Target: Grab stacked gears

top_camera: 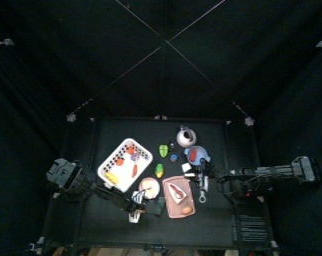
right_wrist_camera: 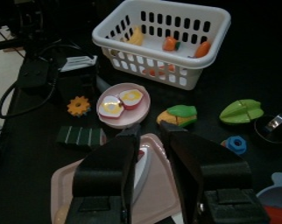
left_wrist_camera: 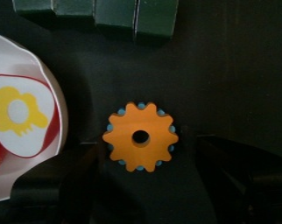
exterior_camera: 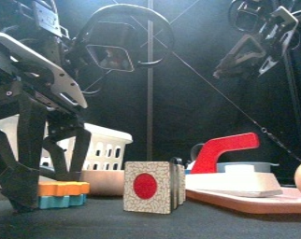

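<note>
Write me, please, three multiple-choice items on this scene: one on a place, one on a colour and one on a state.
1. Where do the stacked gears lie?
A. on the black table, under the left claw
B. inside the white basket
C. on the pink board

2. What colour is the top gear?
A. green
B. orange
C. white

3. How is the left claw?
A. shut on the gears
B. out of every view
C. open, above the gears

Key:
1 A: the left wrist view shows the stacked gears flat on the bare table.
2 B: the toothed top face is orange, with blue showing under it.
3 C: in the front view the left claw hangs spread over the gears, and they lie untouched.
</note>
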Tool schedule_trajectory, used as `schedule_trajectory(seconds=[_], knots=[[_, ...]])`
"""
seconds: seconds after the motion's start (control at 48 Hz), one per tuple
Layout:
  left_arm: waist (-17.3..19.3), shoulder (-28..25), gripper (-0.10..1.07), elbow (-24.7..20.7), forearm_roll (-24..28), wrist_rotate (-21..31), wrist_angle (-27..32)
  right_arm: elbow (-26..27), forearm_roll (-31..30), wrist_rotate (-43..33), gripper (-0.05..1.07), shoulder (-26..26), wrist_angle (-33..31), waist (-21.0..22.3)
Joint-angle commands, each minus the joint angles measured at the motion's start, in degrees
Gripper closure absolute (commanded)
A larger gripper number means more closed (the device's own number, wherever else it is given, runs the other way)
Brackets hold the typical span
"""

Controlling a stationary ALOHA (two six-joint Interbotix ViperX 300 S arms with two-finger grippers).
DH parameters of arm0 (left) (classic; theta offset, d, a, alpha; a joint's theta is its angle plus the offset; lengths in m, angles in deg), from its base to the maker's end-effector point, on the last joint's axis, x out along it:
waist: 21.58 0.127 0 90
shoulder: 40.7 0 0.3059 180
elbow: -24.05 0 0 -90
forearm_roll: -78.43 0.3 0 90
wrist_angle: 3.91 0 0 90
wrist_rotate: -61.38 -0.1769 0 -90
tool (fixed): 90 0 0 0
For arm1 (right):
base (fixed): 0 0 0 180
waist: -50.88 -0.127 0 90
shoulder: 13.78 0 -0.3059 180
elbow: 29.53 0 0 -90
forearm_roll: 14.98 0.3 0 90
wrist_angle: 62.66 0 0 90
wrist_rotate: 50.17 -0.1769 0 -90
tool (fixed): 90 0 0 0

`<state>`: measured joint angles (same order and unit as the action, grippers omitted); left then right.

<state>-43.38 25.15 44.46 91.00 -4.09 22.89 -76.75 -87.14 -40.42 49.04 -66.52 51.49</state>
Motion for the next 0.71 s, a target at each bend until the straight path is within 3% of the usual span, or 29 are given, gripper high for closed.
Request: schedule_trajectory(seconds=[0.0,0.375,0.688], knots=[[0.18,-0.18,0.03,0.26,0.09,0.09,0.18,0.53,0.09,0.00,0.35,-0.18,0.09,0.18],[0.09,1.49,0.27,0.26,-1.58,0.00,1.41,0.35,0.09,-0.09,0.35,-0.18,-0.09,0.18],[-0.44,9.49,0.30,0.44,-1.85,0.00,7.03,0.35,0.09,-0.09,0.35,-0.18,-0.09,0.26]])
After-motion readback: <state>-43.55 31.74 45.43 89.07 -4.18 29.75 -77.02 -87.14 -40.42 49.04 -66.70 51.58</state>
